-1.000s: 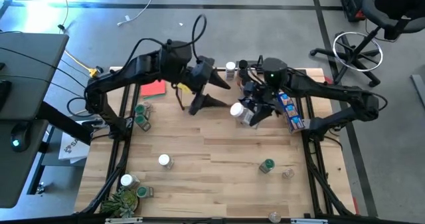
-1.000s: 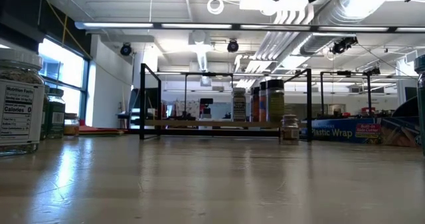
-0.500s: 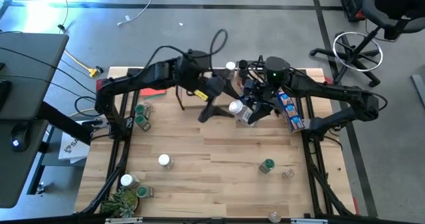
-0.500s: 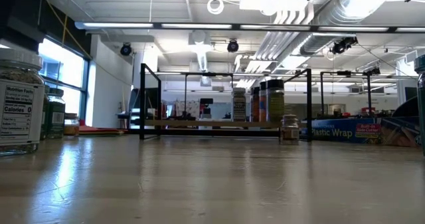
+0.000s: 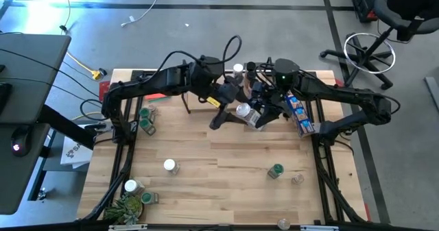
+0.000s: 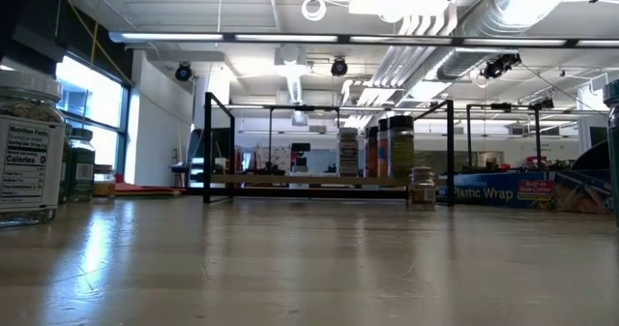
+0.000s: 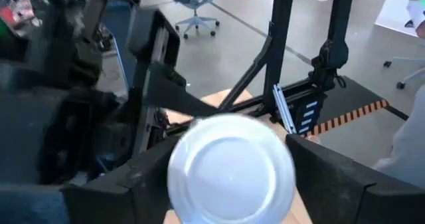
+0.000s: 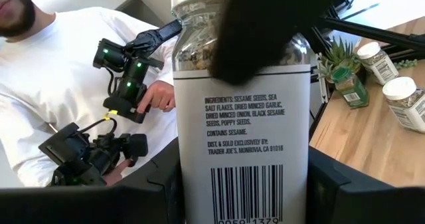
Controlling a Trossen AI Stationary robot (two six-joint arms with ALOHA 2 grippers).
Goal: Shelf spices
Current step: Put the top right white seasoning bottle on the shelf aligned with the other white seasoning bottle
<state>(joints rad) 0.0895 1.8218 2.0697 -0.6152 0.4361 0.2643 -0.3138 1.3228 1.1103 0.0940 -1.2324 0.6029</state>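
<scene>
jar point(image 5: 243, 110) with the white lid sits clamped between the right gripper point(image 5: 255, 113) fingers, held above the table just in front of the shelf point(image 6: 319, 180); in the right wrist view its label and barcode fill the frame, and a dark finger point(image 8: 265, 31) of the other arm crosses its upper part. left gripper point(image 5: 233, 109) has its fingers spread on either side of that lid, which the left wrist view shows as a white disc point(image 7: 231, 168) between the two dark fingers, not yet squeezed as far as i can tell. it looks like a handover, and to do it well the left fingers should close squarely on the lid or neck before the right lets go, with the jar kept upright and the release slow so it does not drop onto the boards. other jars wait on the table point(image 5: 226, 162), some near its left edge, and a few already stand on the shelf. compared with a second ago, the left arm has swung from near the red card point(image 5: 159, 92) across to the jar, and its fingers have begun to narrow; the right arm and jar have not moved.
</scene>
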